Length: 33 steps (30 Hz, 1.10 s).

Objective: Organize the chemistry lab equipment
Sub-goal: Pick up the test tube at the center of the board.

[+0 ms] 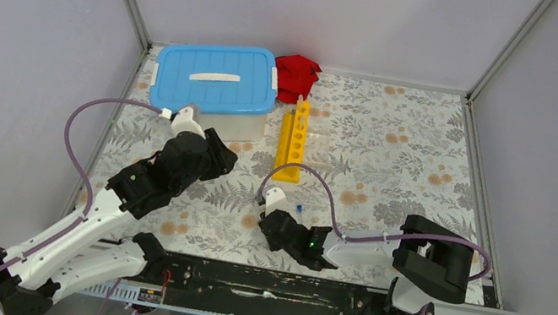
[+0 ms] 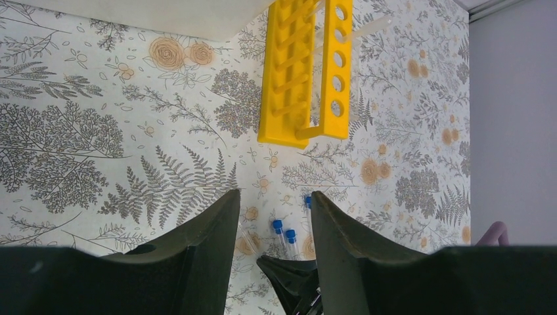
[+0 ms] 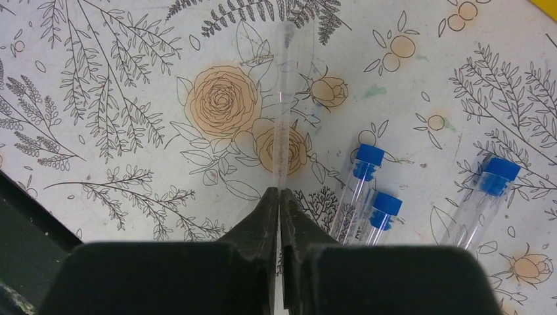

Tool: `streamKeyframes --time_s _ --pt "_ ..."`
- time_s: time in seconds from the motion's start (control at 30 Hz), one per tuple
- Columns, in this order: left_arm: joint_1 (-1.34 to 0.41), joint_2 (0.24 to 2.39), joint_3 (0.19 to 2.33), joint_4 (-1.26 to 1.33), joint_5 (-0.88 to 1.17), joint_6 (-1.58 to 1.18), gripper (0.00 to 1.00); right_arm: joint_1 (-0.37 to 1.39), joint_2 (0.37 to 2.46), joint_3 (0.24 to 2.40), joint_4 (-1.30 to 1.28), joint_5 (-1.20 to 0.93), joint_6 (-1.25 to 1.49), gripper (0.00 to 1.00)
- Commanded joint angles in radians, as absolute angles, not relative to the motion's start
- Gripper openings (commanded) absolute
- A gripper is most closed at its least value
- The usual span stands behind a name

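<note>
My right gripper (image 3: 280,191) is low over the floral table and shut on a thin clear piece (image 3: 282,98), perhaps a plastic pipette, which sticks out ahead of the jaws. Three clear blue-capped tubes lie just to its right: two side by side (image 3: 360,184) (image 3: 381,213) and one apart (image 3: 489,190). In the top view this gripper (image 1: 271,208) sits at table centre, a blue cap (image 1: 297,208) beside it. My left gripper (image 2: 272,197) hangs open and empty high up, to the left of the same tubes (image 2: 279,230). The yellow holed rack (image 1: 292,138) (image 2: 309,72) lies beyond.
The white tub with the blue lid (image 1: 216,78) stands at the back left, right behind my left arm. A red cloth (image 1: 296,75) lies at the back wall beside it. Metal frame rails edge the table on both sides.
</note>
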<state>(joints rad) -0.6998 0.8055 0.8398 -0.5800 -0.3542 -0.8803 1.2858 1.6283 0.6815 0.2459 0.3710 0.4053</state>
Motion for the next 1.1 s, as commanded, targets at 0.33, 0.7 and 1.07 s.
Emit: streamKeyframes --time_s 0.33,0.7,1.07 --pt "-0.699 0.89 0.905 -0.621 -0.197 -0.838 0.58 1.317 1.43 0.629 0.169 0.415 0.339 0.01" --pt "-0.557 1.067 0.956 -0.564 0.274 -0.724 0.58 1.339 1.185 0.576 0.154 0.423 0.267 0.0" --pt "-0.501 1.198 0.866 -0.414 0.629 -0.699 0.57 1.343 1.08 0.568 0.131 0.423 0.23 0.0"
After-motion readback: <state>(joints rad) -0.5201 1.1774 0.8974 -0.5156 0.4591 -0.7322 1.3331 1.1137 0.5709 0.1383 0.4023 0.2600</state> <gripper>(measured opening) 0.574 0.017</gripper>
